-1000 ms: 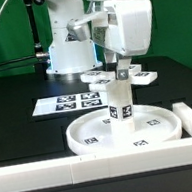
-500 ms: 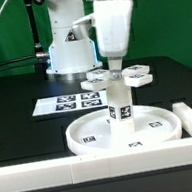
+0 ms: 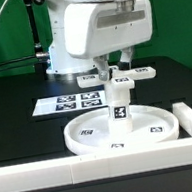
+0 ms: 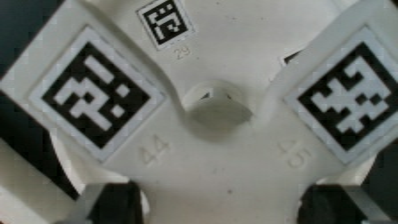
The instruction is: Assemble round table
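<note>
Since the earlier frames the arm's wrist has turned, so its broad white housing now faces the exterior camera, and the cross-shaped piece [image 3: 121, 76] has rotated with it on top of the post [image 3: 117, 108]. In the exterior view the tool [image 3: 118, 73] comes down on the cross-shaped piece, its fingers clamped on that piece. The post stands upright at the middle of the round disc [image 3: 88, 138], which lies on the black table [image 3: 17, 117] close to the white rail [image 3: 36, 176] along the table's near edge. The marker board [image 3: 60, 104] lies flat behind the disc, toward the exterior view's left.

In the wrist view the cross-shaped piece [image 4: 199, 125] fills the picture, two tagged arms spreading from its hub. Both dark fingertips [image 4: 111, 203] show at the picture's edge, set against the piece.
</note>
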`<state>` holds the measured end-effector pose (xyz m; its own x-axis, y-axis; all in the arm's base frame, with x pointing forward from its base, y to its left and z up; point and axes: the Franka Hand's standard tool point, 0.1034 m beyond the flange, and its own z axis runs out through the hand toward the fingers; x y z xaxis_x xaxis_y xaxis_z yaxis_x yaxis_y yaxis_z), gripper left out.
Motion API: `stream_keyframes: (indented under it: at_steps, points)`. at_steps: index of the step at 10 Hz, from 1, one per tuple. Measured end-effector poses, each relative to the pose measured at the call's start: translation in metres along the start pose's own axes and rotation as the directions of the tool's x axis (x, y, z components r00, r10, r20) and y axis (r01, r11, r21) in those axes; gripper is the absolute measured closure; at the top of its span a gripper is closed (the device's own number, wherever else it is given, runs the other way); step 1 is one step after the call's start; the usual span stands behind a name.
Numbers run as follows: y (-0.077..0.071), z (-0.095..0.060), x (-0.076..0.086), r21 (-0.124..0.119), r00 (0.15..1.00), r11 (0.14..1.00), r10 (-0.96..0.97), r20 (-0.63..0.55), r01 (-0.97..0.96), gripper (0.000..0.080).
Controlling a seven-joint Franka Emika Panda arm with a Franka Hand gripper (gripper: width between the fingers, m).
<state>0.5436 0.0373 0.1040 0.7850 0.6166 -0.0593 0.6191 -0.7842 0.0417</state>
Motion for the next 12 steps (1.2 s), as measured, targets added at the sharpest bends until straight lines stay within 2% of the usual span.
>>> stream_keyframes:
  at_steps: [1,3,4,5,6,9,12]
  points:
    - [-0.003,0.000,0.002,0.012,0.992,0.992,0.123,-0.003,-0.123,0.0367]
    - [-0.003,-0.001,0.004,0.010,0.963,0.963,0.268,-0.010,-0.268,0.0367]
    - [-0.003,0.000,0.004,0.011,0.963,0.963,0.268,-0.010,-0.268,0.0367]
    - [-0.003,0.000,0.004,0.011,0.964,0.964,0.267,-0.010,-0.267,0.0254]
    - [-0.003,-0.001,0.004,0.010,0.964,0.964,0.267,-0.010,-0.267,0.0181]
    - [-0.006,-0.028,-0.002,0.013,0.960,0.960,0.278,-0.020,-0.278,0.0151]
    - [-0.006,-0.025,-0.002,0.012,0.960,0.961,0.278,-0.021,-0.278,0.0151]
